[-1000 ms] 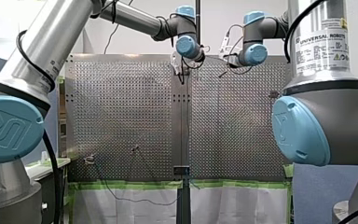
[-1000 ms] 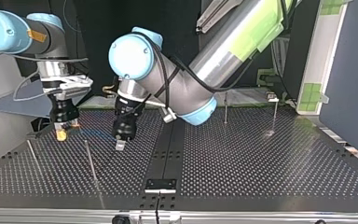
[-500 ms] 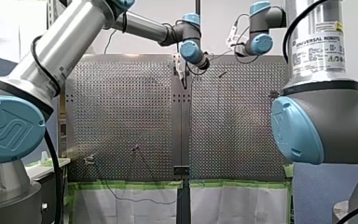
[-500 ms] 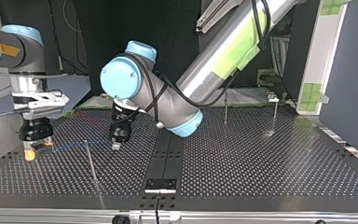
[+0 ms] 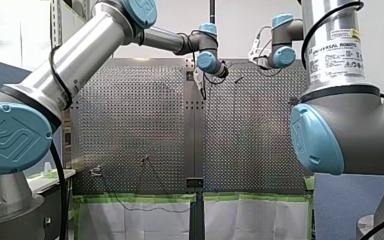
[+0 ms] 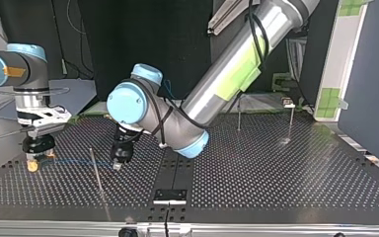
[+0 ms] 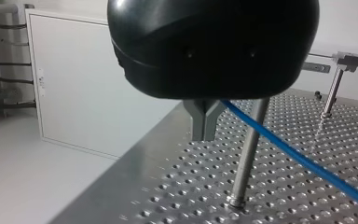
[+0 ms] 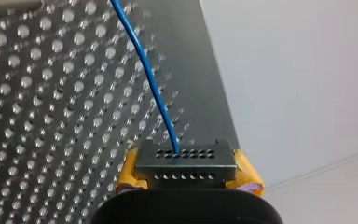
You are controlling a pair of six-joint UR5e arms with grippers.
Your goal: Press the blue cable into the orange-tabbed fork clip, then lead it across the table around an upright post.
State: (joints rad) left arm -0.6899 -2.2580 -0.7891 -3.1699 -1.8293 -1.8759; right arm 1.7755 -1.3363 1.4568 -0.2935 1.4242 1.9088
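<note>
Left of the upright post [image 6: 96, 171] in the top view, the right gripper [image 6: 32, 166] is clamping the blue cable [image 6: 69, 161] between yellow pads [image 8: 245, 171]. The cable is stretching past the post to the left gripper [image 6: 117, 166], which is pinching it just right of the post.

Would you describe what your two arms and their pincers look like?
Both arms are silver tubes with light-blue joint caps and black cables. My left arm carries green tape; my right arm a Universal Robots label. My left pincer is black with grey metal fingers; my right pincer has yellow pads.
</note>
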